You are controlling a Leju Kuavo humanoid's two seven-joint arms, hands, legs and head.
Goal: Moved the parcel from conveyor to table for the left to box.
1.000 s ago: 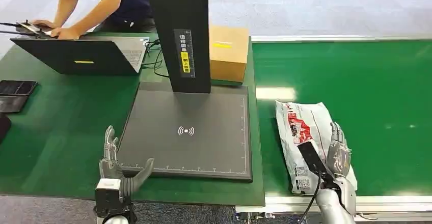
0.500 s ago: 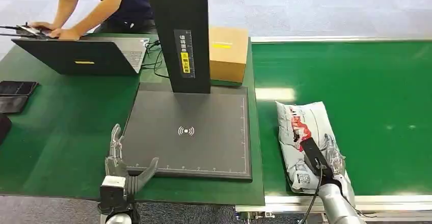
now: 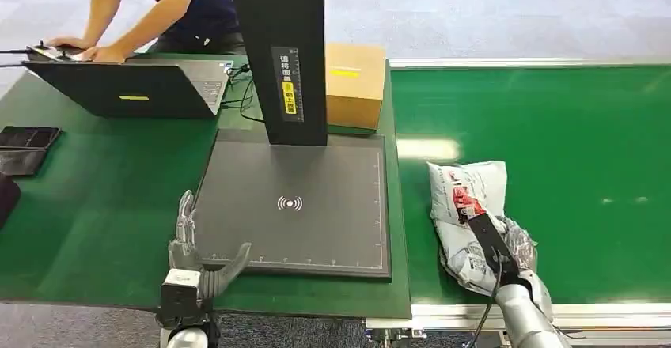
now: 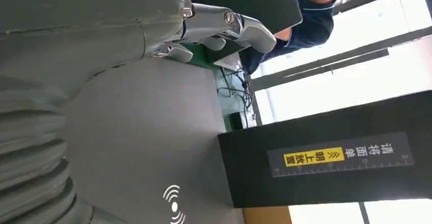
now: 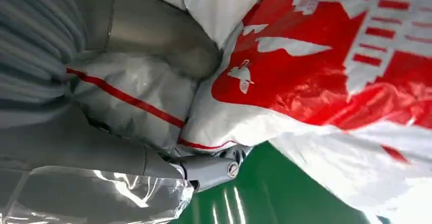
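A white plastic parcel (image 3: 468, 206) with red print lies crumpled on the green conveyor (image 3: 570, 142), near its front edge. My right hand (image 3: 516, 259) grips the parcel's near end; up close, the thumb (image 5: 168, 40) presses into the bag (image 5: 326, 66) and fingers (image 5: 204, 170) curl under it. My left hand (image 3: 191, 255) hovers open at the front left corner of the dark scanner pad (image 3: 297, 202) on the green table (image 3: 95, 198), fingers (image 4: 229, 23) spread and holding nothing.
A black scanner column (image 3: 278, 55) rises behind the pad, with a cardboard box (image 3: 355, 83) beside it. A laptop (image 3: 130, 87) stands at the back left, where a person (image 3: 158, 8) leans on the table. Dark flat items (image 3: 24, 142) lie at the left edge.
My right hand has closed on the parcel's near end, bunching it up and shortening it. The left hand has drifted slightly right toward the pad.
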